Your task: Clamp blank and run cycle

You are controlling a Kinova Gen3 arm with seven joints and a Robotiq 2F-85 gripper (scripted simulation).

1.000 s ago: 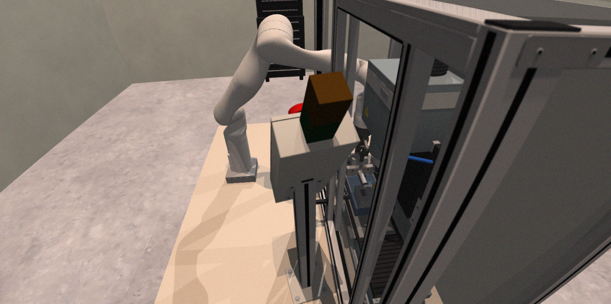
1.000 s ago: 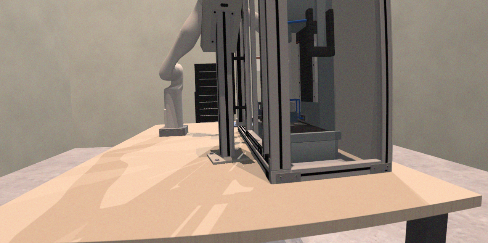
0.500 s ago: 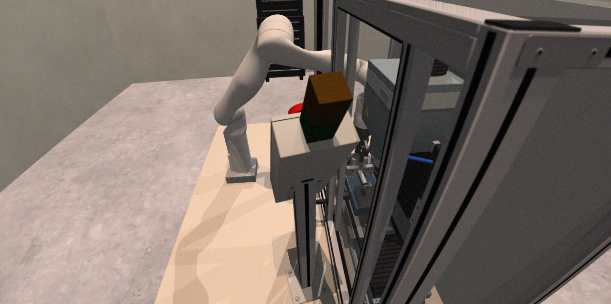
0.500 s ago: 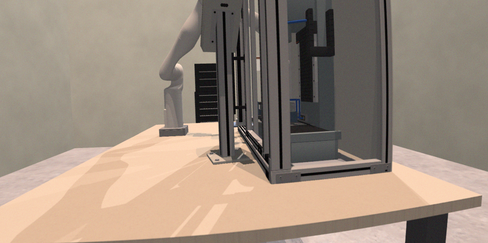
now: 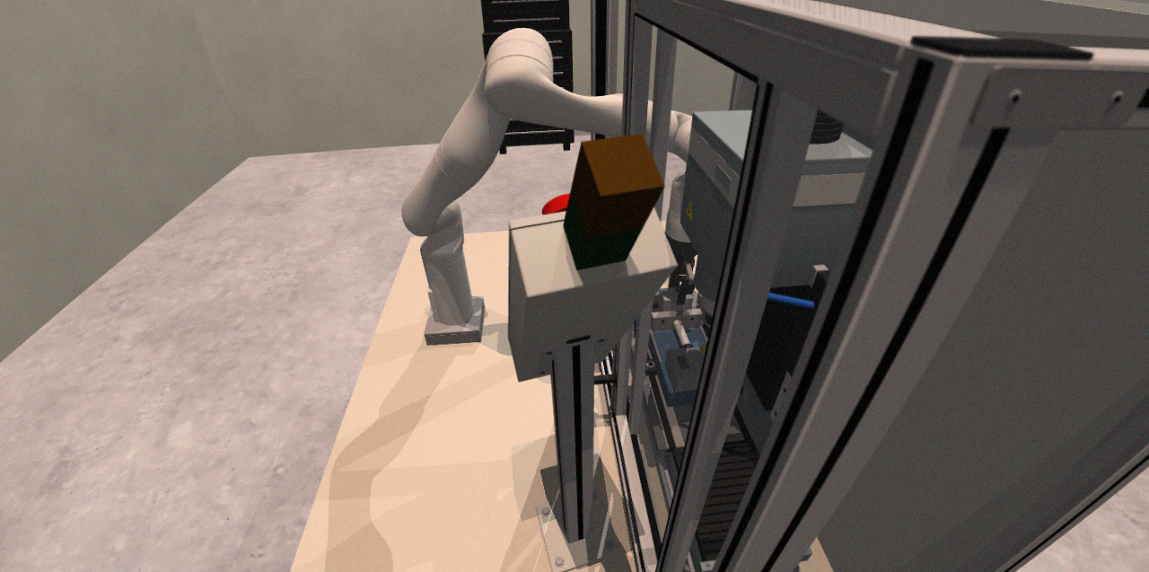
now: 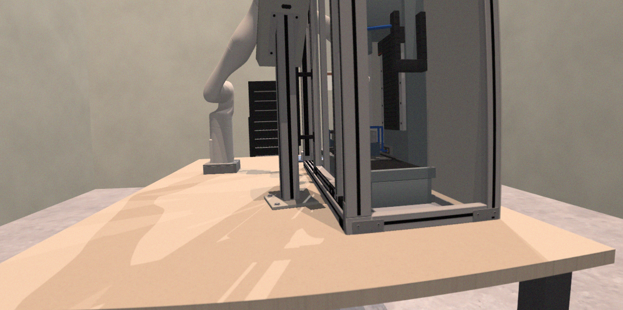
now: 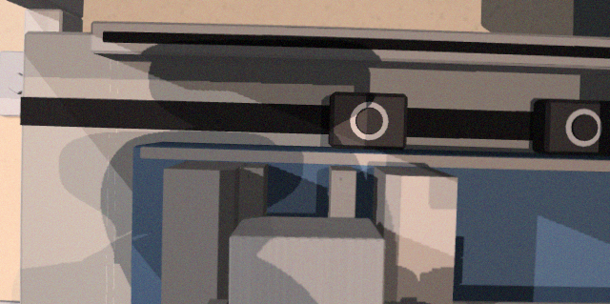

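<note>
In the wrist view a plain grey metal blank (image 7: 306, 261) fills the bottom middle. My gripper is shut on it, but the fingers themselves are out of frame. The blank hangs above the blue vise (image 7: 500, 218). Below it a low narrow bar (image 7: 342, 192) stands upright between a grey jaw block on the left (image 7: 191, 228) and a lighter one on the right (image 7: 416, 213). In the top view my arm (image 5: 513, 86) reaches into the guard (image 5: 811, 190) above the vise (image 5: 681, 356). The control box hides the hand there.
The control column (image 5: 572, 448) (image 6: 287, 125) carries a grey box (image 5: 562, 303) with an amber-and-green lamp stack (image 5: 614, 195) and a red button (image 5: 554, 205). A slotted rail holds two black clamps (image 7: 368, 120) (image 7: 579, 127) beyond the vise. The machine head (image 5: 747, 190) hangs close above.
</note>
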